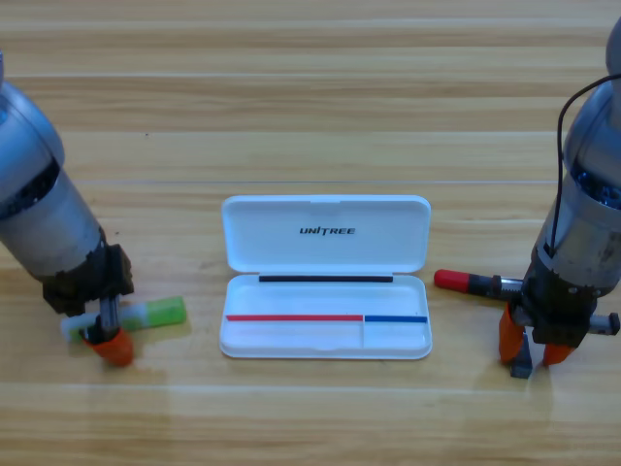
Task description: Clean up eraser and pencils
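Wooden table (310, 78) of pale planks, seen from above, with an open white case (325, 277) at the middle — lid laid back on the far side, tray on the near side.

Left of the case: the left gripper (105, 335) down at the table, orange jaws wide open over the pale pen (146, 316). Pen lying roughly crosswise, its bright green end (167, 311) sticking out to the right toward the case, its whitish end just showing on the gripper's left. Well apart from the case.

Right of the case: the right gripper (532, 349) lowered over the black marker (475, 282). Marker lying crosswise, red end pointing left, close to the tray's right edge but not touching; its other end sticking out to the right of the gripper. Orange jaws spread — one on each side of a small dark block, seemingly the eraser (524, 366), standing on the table between and just in front of the tips. Contact between jaws and block impossible to tell.
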